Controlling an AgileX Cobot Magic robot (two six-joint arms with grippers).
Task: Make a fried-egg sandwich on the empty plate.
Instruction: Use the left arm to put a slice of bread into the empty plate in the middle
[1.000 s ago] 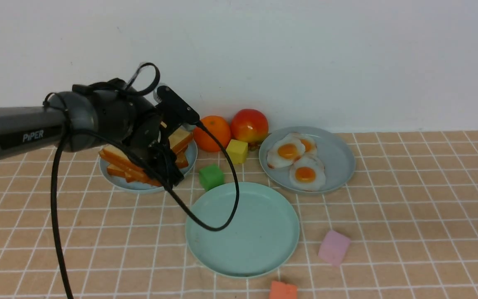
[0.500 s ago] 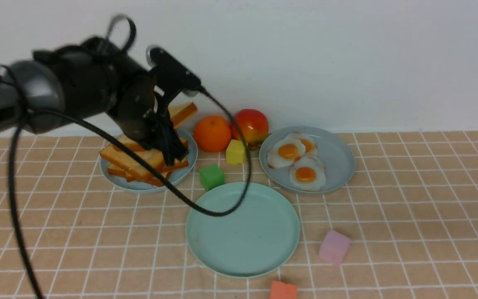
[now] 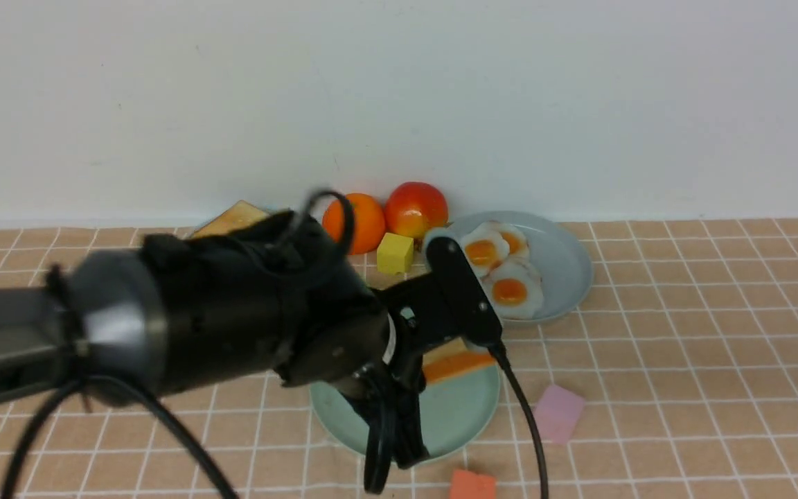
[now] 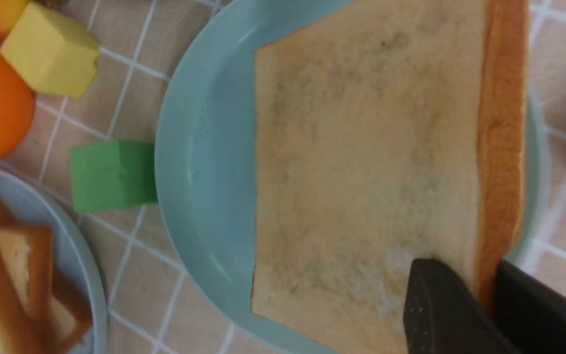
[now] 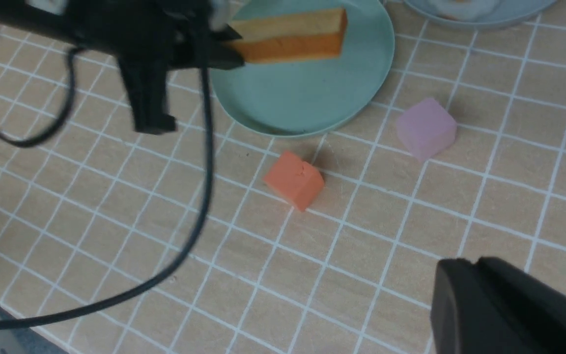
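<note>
My left gripper (image 3: pixel 433 362) is shut on one edge of a golden-brown toast slice (image 3: pixel 456 364) and holds it tilted, just above the mint-green plate (image 3: pixel 456 416). In the left wrist view the slice (image 4: pixel 361 172) covers most of the plate (image 4: pixel 199 147), and my gripper (image 4: pixel 484 285) pinches its crust. The right wrist view shows the slice (image 5: pixel 290 34) over the plate (image 5: pixel 302 93). Three fried eggs (image 3: pixel 496 267) lie on a blue-grey plate (image 3: pixel 562 263) at the back right. The other toast slices (image 4: pixel 13 275) lie on a second blue-grey plate (image 4: pixel 84 275). My right gripper (image 5: pixel 469 275) is shut and empty, raised at the right.
An orange (image 3: pixel 366 223), an apple (image 3: pixel 416 208) and a yellow cube (image 3: pixel 395 253) sit at the back. A green cube (image 4: pixel 111 174) lies between the toast plate and the mint-green plate. A pink cube (image 3: pixel 557 412) and an orange-red cube (image 3: pixel 472 484) lie near the plate's front right.
My left gripper lifted a toast slice off the pile at the back left, then swung right and toward the front with it, to above the mint-green plate. The right gripper stayed still.
</note>
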